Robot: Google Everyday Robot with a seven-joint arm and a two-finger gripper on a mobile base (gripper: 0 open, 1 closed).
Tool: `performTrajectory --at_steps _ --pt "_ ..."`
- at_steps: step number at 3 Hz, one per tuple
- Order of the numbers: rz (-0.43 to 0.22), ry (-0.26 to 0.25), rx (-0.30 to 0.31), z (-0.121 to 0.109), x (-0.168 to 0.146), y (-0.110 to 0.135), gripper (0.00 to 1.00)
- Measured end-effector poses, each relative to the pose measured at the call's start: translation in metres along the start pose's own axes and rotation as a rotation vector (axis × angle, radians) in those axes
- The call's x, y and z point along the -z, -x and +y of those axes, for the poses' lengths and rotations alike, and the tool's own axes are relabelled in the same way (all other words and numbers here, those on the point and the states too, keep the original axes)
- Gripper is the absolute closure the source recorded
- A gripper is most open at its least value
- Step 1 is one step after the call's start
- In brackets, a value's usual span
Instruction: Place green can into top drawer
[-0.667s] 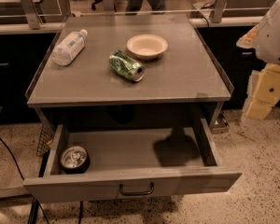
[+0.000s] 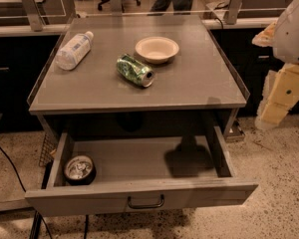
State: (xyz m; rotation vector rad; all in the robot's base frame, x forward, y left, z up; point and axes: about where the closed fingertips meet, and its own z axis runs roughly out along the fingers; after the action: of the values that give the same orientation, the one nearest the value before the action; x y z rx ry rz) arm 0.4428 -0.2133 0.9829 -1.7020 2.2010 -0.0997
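Green can on the tabletop, drawer pulled open, my gripper off to the right.

The green can (image 2: 135, 70) lay on its side on the grey table (image 2: 194, 88), just beside a pale bowl (image 2: 157, 49), with a clear water bottle (image 2: 74, 50) well apart at the left. Below, the top drawer (image 2: 144, 201) stood open, a black can (image 2: 79, 169) upright in its front left corner. My gripper (image 2: 276, 106) hung beside the table's right edge, touching nothing; its jaws were released.
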Motion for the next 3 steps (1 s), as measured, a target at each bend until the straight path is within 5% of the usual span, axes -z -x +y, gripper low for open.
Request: performTrajectory --at_steps 3 --pt "-0.249 -0.025 -0.045 -0.050 -0.026 0.085 0.00"
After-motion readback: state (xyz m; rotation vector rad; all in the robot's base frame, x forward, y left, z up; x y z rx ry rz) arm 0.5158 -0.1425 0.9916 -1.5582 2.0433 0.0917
